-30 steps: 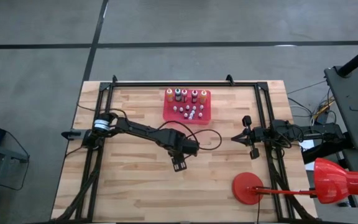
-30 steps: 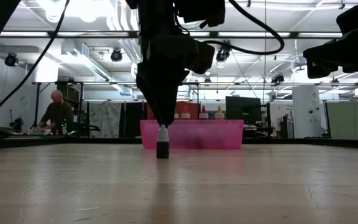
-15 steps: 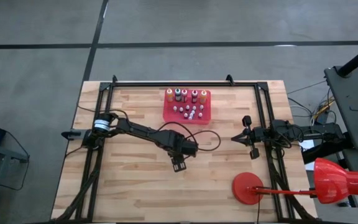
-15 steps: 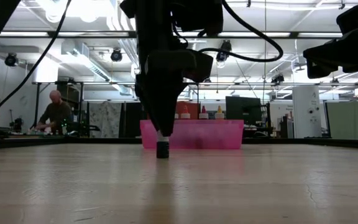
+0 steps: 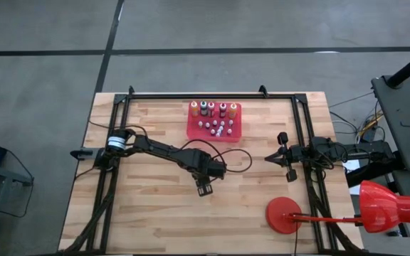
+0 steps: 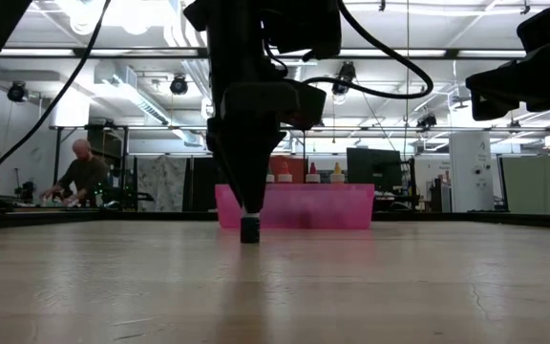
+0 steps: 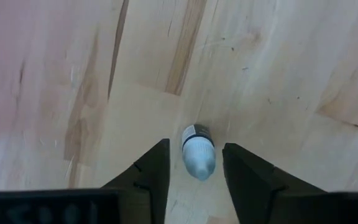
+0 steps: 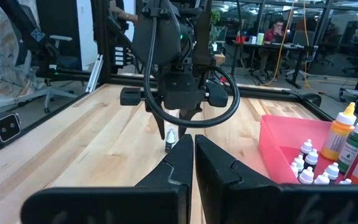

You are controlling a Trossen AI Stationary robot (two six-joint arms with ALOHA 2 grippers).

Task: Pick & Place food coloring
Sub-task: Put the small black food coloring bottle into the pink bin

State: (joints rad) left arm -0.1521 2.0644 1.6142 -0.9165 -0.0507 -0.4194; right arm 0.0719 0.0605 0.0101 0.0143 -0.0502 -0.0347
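Standing upright on the table, near the red tray: one dark food coloring bottle. Straddling its pale cap, left gripper, jaws apart, aligning for grasp. Waiting aside, right gripper, jaws together.

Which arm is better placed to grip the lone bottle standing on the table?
Left: its end effector already straddles the small bottle, fingers either side. The right end effector waits shut at the table's right edge.
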